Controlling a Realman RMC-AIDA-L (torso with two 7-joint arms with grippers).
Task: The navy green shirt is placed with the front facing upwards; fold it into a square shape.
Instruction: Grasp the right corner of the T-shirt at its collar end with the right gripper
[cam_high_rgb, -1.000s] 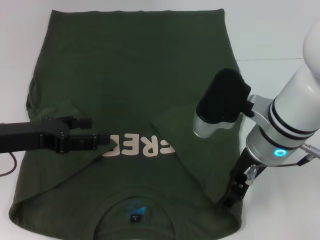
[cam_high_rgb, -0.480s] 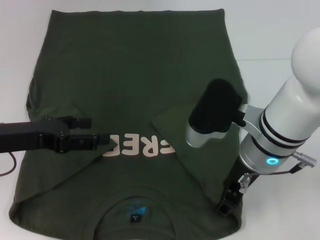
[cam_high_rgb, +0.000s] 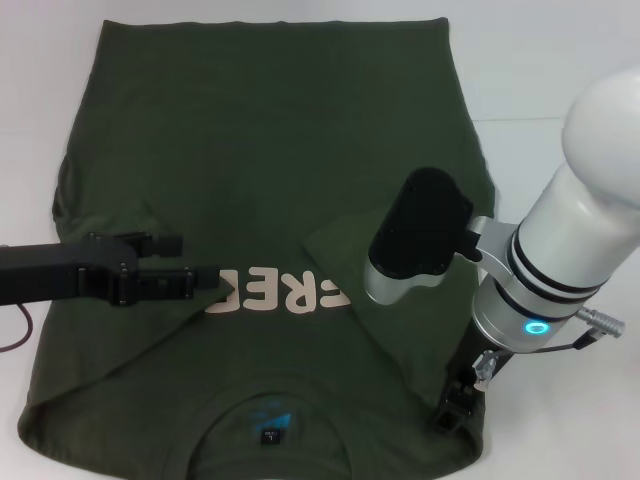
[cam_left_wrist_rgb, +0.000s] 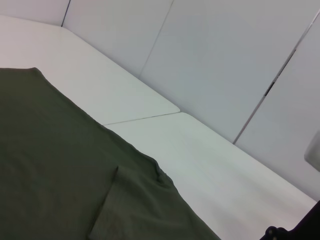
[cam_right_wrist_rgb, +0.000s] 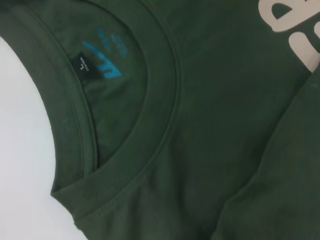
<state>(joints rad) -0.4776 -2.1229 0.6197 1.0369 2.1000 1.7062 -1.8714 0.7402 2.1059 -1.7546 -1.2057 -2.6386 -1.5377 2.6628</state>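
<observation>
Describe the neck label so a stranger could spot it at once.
Start from the navy green shirt spread over the white table and go to its near edge, where the round collar sits below the pale lettering. The neck label is inside that collar: the only blue print on the cloth.

From my seat, the dark olive-green cotton T-shirt covers nearly the whole middle of the white tabletop. Bare table shows along the far edge and to the right of the hem, with open room there. My black left gripper is raised over the shirt's left half, blocking that side. The right gripper and its bulky white-and-black wrist crowd the near right corner. Grey wall panels bound the table's far side.
</observation>
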